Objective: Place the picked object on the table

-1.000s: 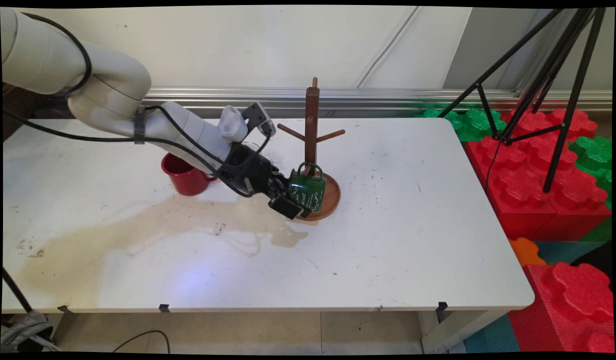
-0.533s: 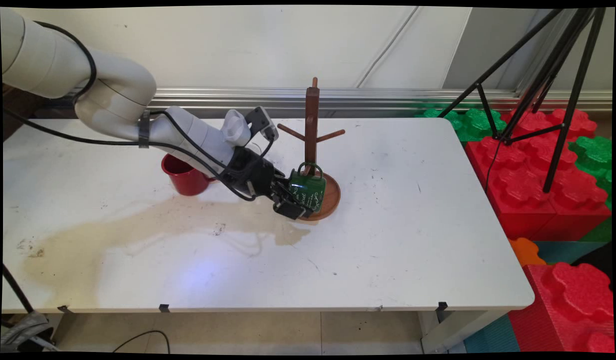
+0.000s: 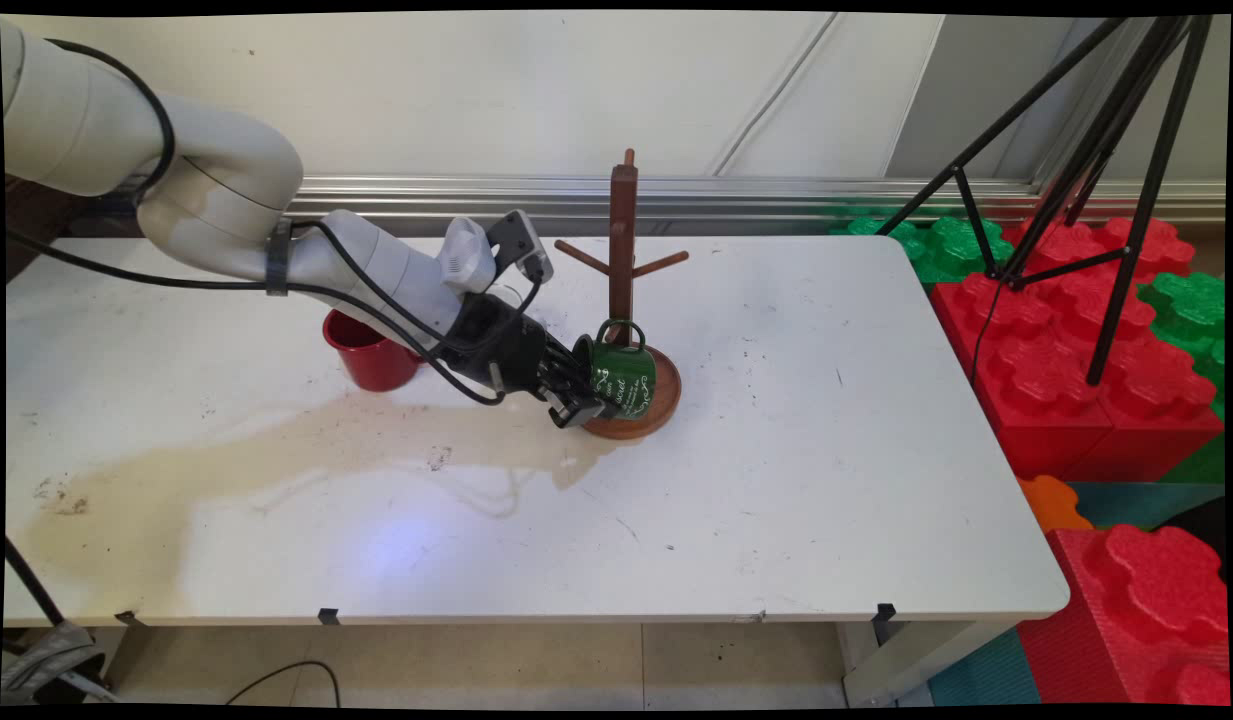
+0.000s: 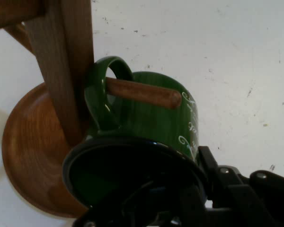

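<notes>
My gripper (image 3: 576, 395) is shut on the rim of a green mug (image 3: 624, 378) with white lettering, one finger inside the mouth and one outside. The mug lies tipped on its side over the round base (image 3: 664, 398) of a brown wooden mug tree (image 3: 622, 250), its mouth toward the hand. In the hand view a low peg (image 4: 142, 92) of the tree passes through the green mug's (image 4: 151, 118) handle, right beside the post (image 4: 61, 71). The gripper (image 4: 199, 184) fills the bottom of that view, with the mug's dark mouth just above it.
A red mug (image 3: 371, 355) stands upright behind the forearm, left of the tree. The arm's brownish shadow spreads over the table's left half up to the tree's base. Off the right edge are red and green foam blocks (image 3: 1076, 350) and a black tripod (image 3: 1106, 200).
The hand has drawn in slightly toward the tree and turned. The green mug has tipped further, its mouth now facing left toward the hand. The red mug has not moved.
</notes>
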